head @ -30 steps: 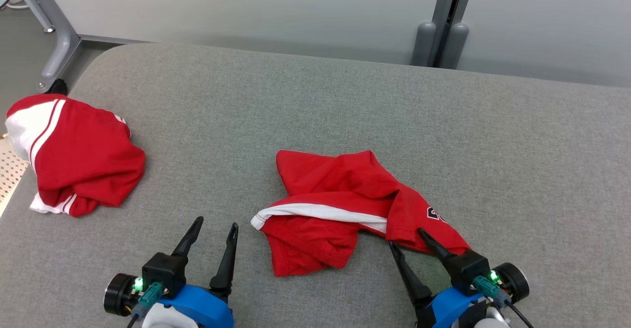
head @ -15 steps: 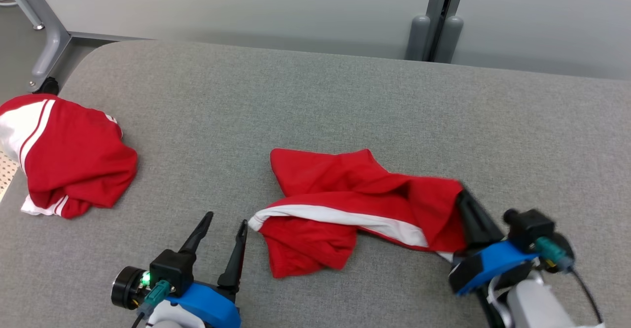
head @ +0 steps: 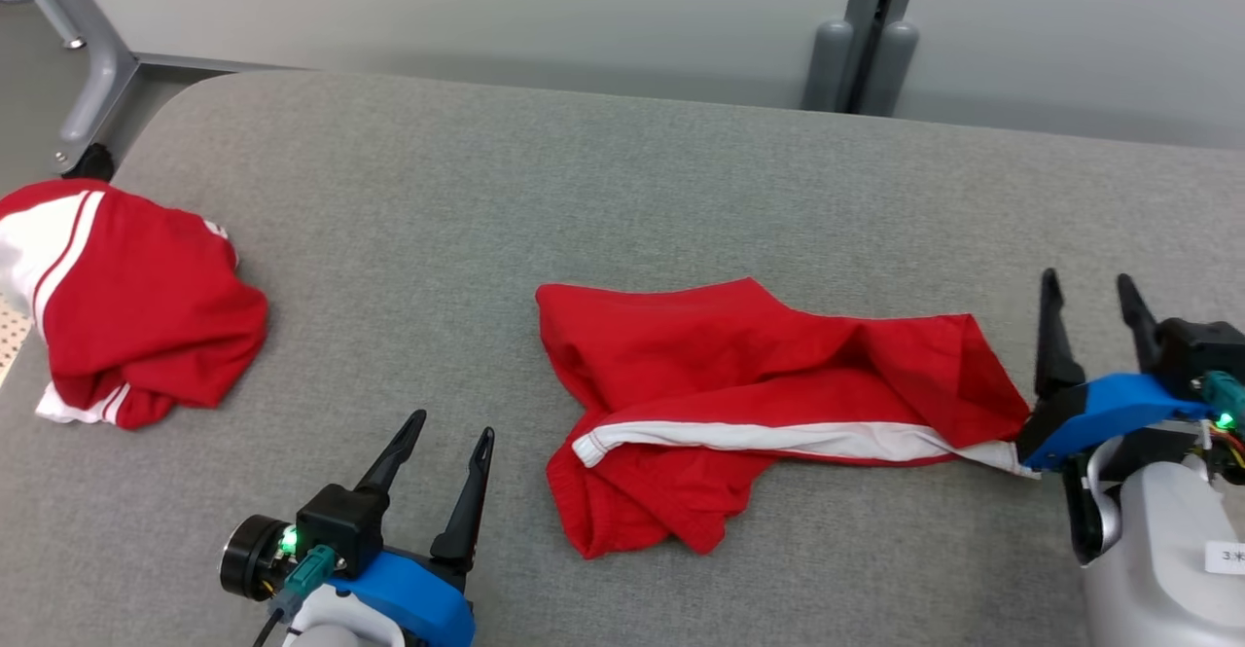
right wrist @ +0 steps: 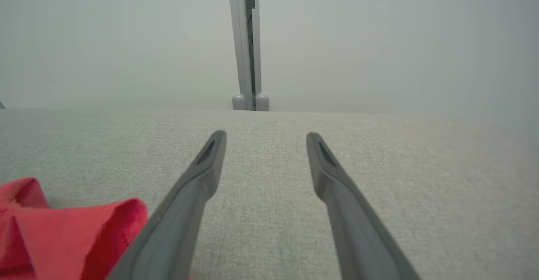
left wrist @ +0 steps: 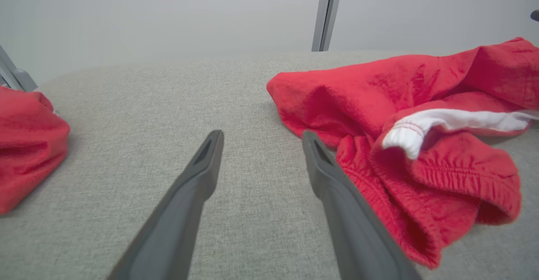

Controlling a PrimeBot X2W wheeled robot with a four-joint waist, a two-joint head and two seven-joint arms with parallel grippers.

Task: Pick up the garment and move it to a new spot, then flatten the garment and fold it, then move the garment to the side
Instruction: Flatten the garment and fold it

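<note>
The garment [head: 739, 384] is a pair of red shorts with a white stripe, lying rumpled and stretched sideways in the middle of the grey padded table [head: 622, 190]. Its elastic waistband faces the left wrist camera [left wrist: 421, 162]. My right gripper [head: 1087, 289] stands open just past the garment's right end, fingers apart with nothing between them [right wrist: 266, 141]; a red corner [right wrist: 71, 233] lies left of its left finger. My left gripper [head: 452, 423] is open at the lower left, apart from the cloth, its right finger [left wrist: 332, 179] close beside the waistband.
A second red and white garment [head: 126, 306] lies bunched at the table's left edge [left wrist: 25, 145]. Behind the table are a pale wall, a grey post [head: 861, 34] and a metal frame leg [head: 78, 44]. Bare grey surface lies behind and to the right.
My right gripper shut on the garment's right end, dragged it to the right and stretched it out, then let go and now stands open beyond it. The camera shifted slightly.
</note>
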